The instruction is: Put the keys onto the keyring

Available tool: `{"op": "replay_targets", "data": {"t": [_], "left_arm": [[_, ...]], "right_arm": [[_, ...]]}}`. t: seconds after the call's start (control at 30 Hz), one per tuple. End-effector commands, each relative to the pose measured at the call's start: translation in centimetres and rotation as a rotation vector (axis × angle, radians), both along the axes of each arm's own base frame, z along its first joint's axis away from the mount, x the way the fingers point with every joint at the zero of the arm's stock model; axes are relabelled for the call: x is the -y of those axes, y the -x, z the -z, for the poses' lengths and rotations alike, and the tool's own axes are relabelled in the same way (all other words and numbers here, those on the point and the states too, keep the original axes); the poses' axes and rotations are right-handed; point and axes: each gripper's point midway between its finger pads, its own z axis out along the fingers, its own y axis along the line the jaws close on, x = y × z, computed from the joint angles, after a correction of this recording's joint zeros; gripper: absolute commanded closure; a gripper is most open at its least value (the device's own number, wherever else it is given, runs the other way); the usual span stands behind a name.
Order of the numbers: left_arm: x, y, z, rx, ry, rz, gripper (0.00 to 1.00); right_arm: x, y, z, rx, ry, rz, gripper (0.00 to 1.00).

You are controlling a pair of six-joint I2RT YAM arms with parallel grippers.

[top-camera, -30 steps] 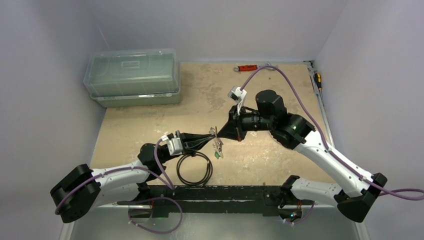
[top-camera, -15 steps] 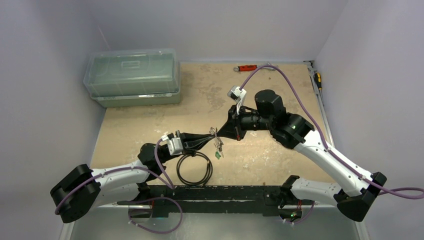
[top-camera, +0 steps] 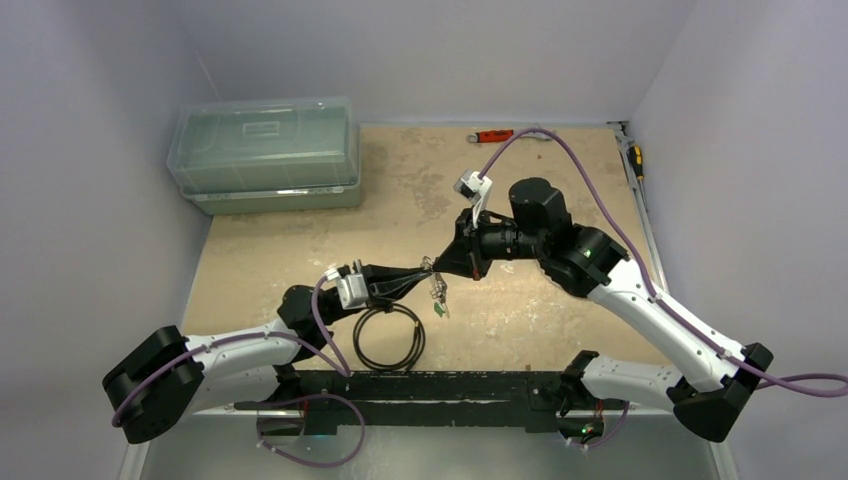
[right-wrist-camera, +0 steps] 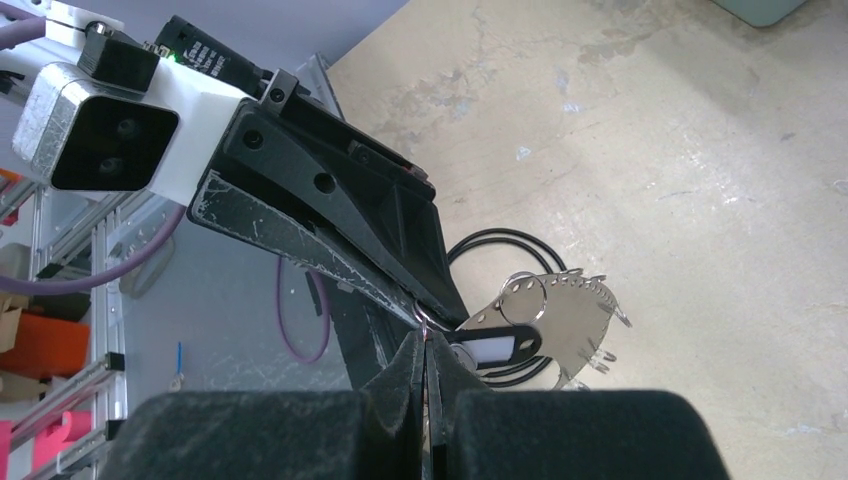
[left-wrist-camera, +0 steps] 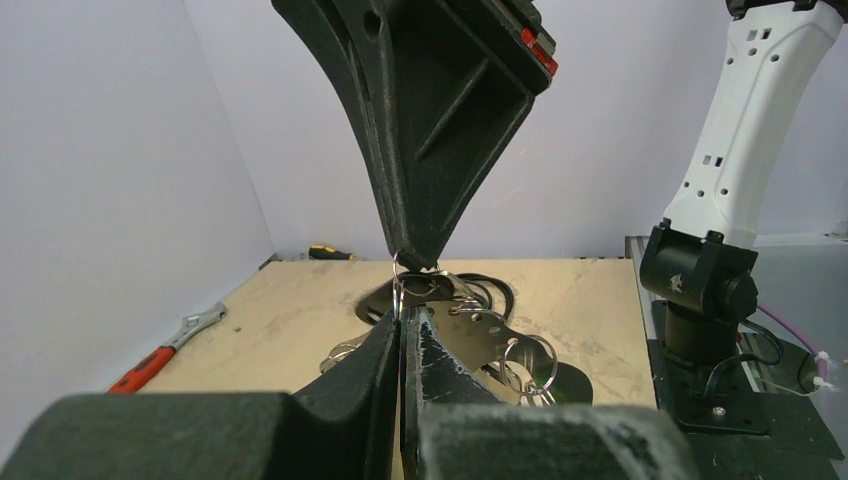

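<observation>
From overhead the left gripper point(top-camera: 424, 271) and right gripper point(top-camera: 437, 267) meet tip to tip, and the keys point(top-camera: 437, 292) are only a small silvery cluster hanging just beneath those tips. Only the wrist views resolve the keyring point(left-wrist-camera: 400, 278), a thin wire loop that both pairs of fingers pinch tight. The right wrist view shows flat, shiny, saw-edged blades fanned beside a dark tag with a white insert, above the round black cable coil point(right-wrist-camera: 495, 238) on the mottled tan table point(top-camera: 300, 240).

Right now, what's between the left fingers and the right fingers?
Just the keyring, pinched at both tips, with the keys hanging from it; the right wrist view shows it best.
</observation>
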Motion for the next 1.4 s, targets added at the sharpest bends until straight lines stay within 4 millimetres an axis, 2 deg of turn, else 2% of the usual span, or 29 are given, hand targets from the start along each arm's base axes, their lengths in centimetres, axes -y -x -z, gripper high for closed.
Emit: {"op": "replay_targets", "data": {"t": [0.0,0.43,0.73,0.93,1.13,1.23,1.37], "left_arm": [[0.0,0.8,-3.1,0.062,0.077,0.037,1.00],[0.0,0.7,-3.1,0.059,0.075,0.032,1.00],[0.1,0.0,-2.8,0.045,0.068,0.001,1.00],[-0.1,0.0,-2.8,0.049,0.073,-0.006,1.00],[-0.4,0.1,-2.8,0.060,0.078,-0.019,1.00],[-0.6,0.1,-3.0,0.069,0.084,-0.023,1.00],[-0.8,0.3,-3.3,0.092,0.095,-0.024,1.00]], "right_arm": [[-0.7,-0.4,-2.6,0.072,-0.053,-0.011,1.00],[-1.5,0.0,-2.6,0.061,-0.029,-0.031,1.00],[-3.2,1.0,-1.8,0.032,0.013,-0.052,1.00],[-4.4,2.3,-1.7,-0.008,-0.004,-0.092,0.73],[-5.4,5.1,-4.0,-0.032,-0.093,-0.219,0.68],[-5.5,6.7,-5.8,-0.017,-0.145,-0.294,0.62],[-5.4,8.2,-6.9,0.001,-0.156,-0.376,0.53]]}}
